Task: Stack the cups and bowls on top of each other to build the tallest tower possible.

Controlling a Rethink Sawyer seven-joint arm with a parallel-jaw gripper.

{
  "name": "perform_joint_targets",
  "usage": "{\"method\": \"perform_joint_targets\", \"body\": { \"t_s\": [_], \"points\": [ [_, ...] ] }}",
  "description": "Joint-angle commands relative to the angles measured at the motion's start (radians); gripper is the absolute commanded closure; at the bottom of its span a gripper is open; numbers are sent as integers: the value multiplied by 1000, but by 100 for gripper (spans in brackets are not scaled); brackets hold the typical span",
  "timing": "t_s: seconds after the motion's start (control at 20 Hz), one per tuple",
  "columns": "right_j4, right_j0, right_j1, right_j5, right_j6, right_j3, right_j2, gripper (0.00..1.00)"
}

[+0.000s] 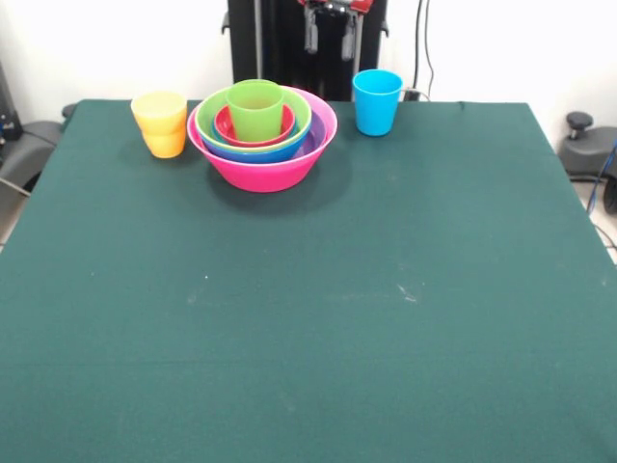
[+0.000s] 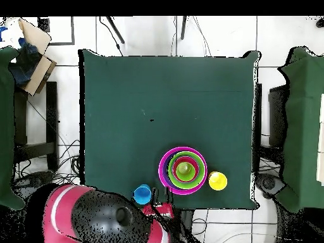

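Note:
The tower stands at the table's far side. Its base is a large pink bowl. Nested in it are a purple bowl, a blue bowl, a light green bowl and a small red-pink bowl. A green cup stands upright in the middle. Left of the tower in the front view, a yellow cup sits on an orange cup. A blue cup stands alone to the right. My gripper hangs open behind the tower and holds nothing.
Dark green cloth covers the whole table, and all the pieces sit along its far edge. Cables hang by the wall behind the blue cup. Other tables and a cardboard box stand around the table in the overhead view.

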Motion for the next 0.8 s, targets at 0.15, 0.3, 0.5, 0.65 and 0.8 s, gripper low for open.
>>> {"method": "perform_joint_targets", "body": {
  "t_s": [0.15, 0.3, 0.5, 0.65, 0.8],
  "points": [
    [24, 57, 253, 410, 95, 30, 165, 0],
    [25, 68, 257, 412, 98, 25, 163, 0],
    [44, 83, 262, 401, 103, 28, 163, 0],
    [82, 114, 263, 353, 111, 54, 155, 0],
    [72, 121, 270, 294, 142, 65, 143, 0]
  ]
}}
